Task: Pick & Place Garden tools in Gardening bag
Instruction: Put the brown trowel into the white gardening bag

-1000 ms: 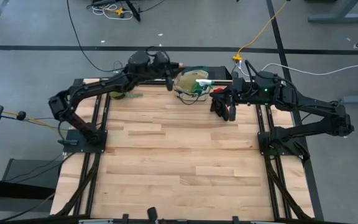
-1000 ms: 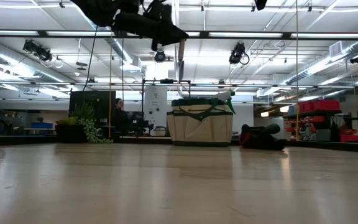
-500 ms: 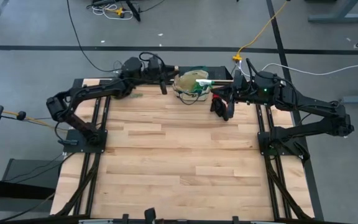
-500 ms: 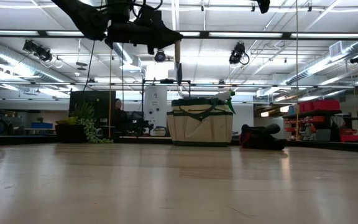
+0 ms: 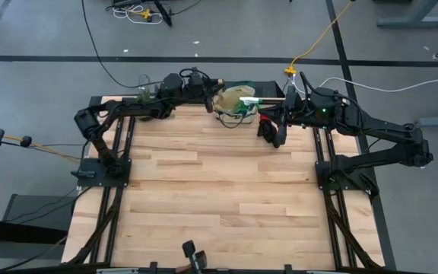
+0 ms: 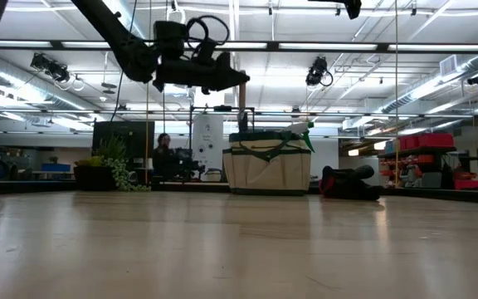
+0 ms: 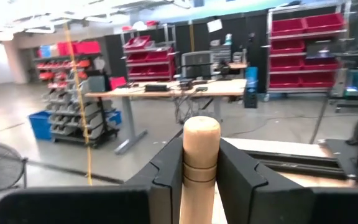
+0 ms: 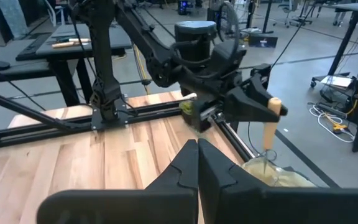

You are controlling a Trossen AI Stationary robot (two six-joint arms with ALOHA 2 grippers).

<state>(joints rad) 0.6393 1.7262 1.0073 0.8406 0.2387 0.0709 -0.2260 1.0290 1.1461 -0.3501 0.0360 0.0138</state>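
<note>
My left gripper (image 6: 236,80) is shut on a wooden-handled tool (image 6: 241,104) held above the left end of the beige gardening bag (image 6: 268,166), which stands on its base at the table's far edge. The tool's thin metal shaft (image 8: 267,155) points down at the bag's mouth, and its head is hidden. A green item (image 6: 306,133) sticks out of the bag's top. The red-and-black glove (image 6: 348,183) lies on the table to the right of the bag. My right gripper (image 8: 197,155) is shut and empty, high above the glove. My left gripper pinches the tool's wooden handle (image 7: 201,155) between its two fingers, near the handle's free upper end, which sticks up past them. The fingers come level from the table's left and lie across the handle. The tool hangs nearly upright, handle up, shaft down over the bag.
A small leafy plant (image 6: 110,170) stands at the far left of the table, behind my left arm (image 5: 128,110). The wide wooden tabletop (image 5: 219,198) stretches toward the near edge. A person (image 6: 163,154) is in the room beyond the table.
My left gripper has gone down toward the bag with the wooden-handled tool, which stays upright with its shaft pointing down. The left arm's elbow has swung in toward the table's far edge.
</note>
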